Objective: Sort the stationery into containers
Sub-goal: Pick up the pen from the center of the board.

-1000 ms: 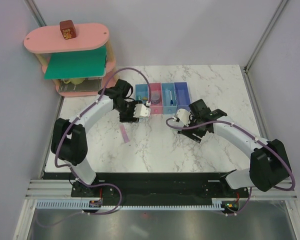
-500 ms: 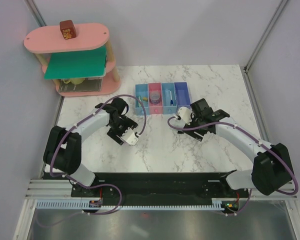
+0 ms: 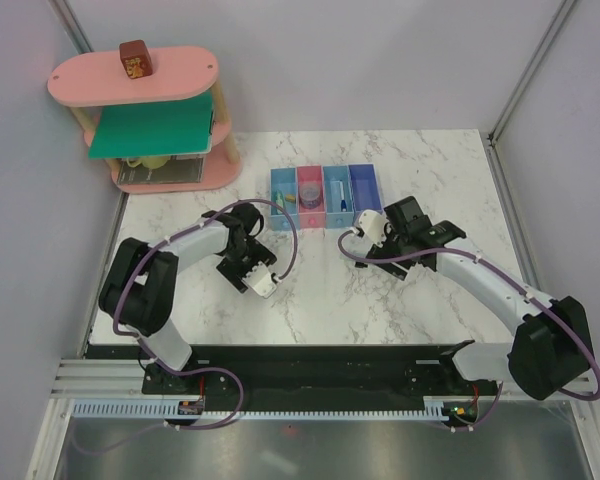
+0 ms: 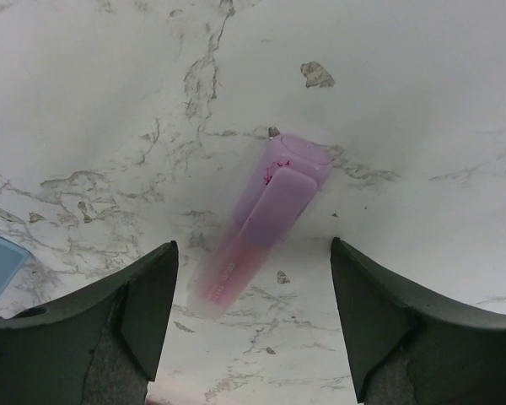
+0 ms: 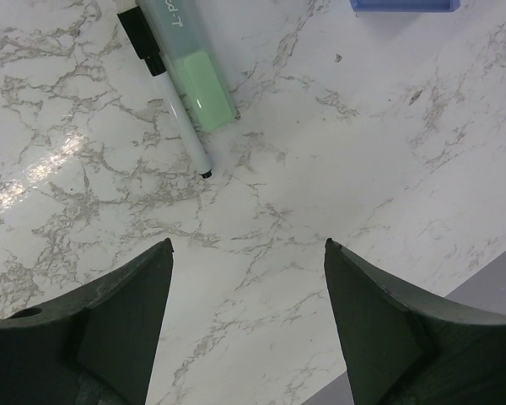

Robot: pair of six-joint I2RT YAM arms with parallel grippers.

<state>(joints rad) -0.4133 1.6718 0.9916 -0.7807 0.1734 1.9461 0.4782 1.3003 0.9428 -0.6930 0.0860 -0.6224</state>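
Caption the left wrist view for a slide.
Open left gripper hovers over a lilac-pink bar lying on the marble table.

The table (image 5: 320,211) top has a smooth, marble-patterned finish with a soft sheen. The lilac-pink bar (image 4: 257,224) is smooth, translucent plastic. The mint green bar (image 5: 204,93) is frosted plastic, and the pen (image 5: 179,118) is glossy plastic. The bins (image 3: 364,188) are smooth, opaque plastic. The left gripper (image 4: 251,287) has fingers (image 4: 379,329) of dark, matt, faintly grainy plastic.
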